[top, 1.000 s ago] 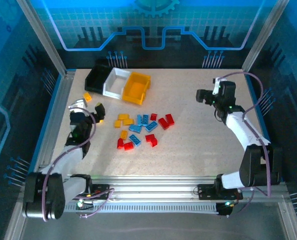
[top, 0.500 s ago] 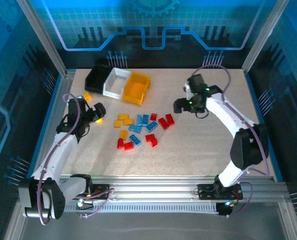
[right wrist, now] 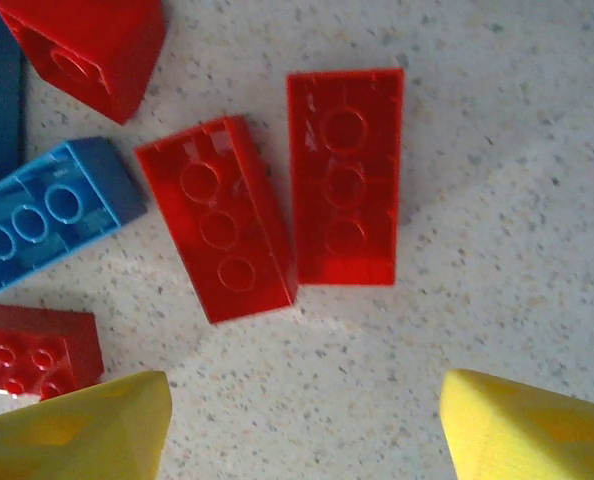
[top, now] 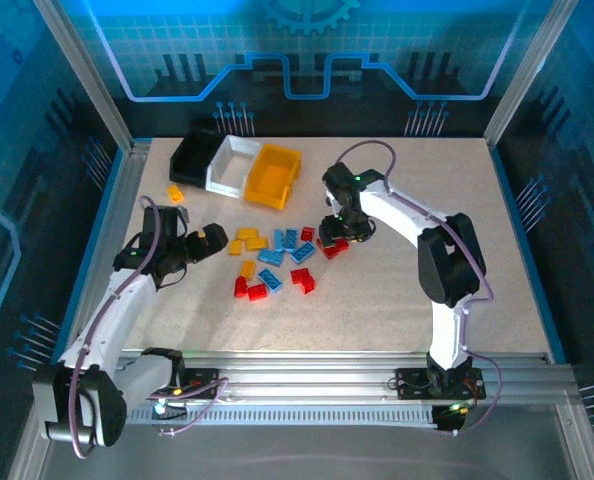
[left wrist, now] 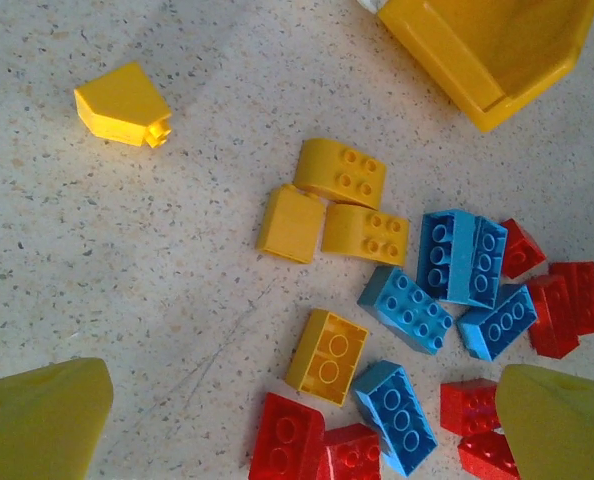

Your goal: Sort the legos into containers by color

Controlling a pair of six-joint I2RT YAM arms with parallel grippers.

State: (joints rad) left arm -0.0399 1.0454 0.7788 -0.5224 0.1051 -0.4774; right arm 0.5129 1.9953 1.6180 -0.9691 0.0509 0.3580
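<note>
The legos lie in a loose pile mid-table: red, blue and yellow-orange bricks. One yellow brick sits apart at the left. The black bin, white bin and yellow bin stand joined at the back. My left gripper hovers open at the pile's left edge; an upturned yellow brick lies just ahead of its fingers. My right gripper hangs open over the pile's right side, with two upturned red bricks just beyond its fingertips.
A metal frame rail borders the table on the left and a rail runs along the near edge. The yellow bin's corner shows at the top of the left wrist view. Bare tabletop stretches to the right.
The right arm swung from the far right in to the pile's right side. The left gripper moved right, toward the pile's left edge. No brick has been picked up.
</note>
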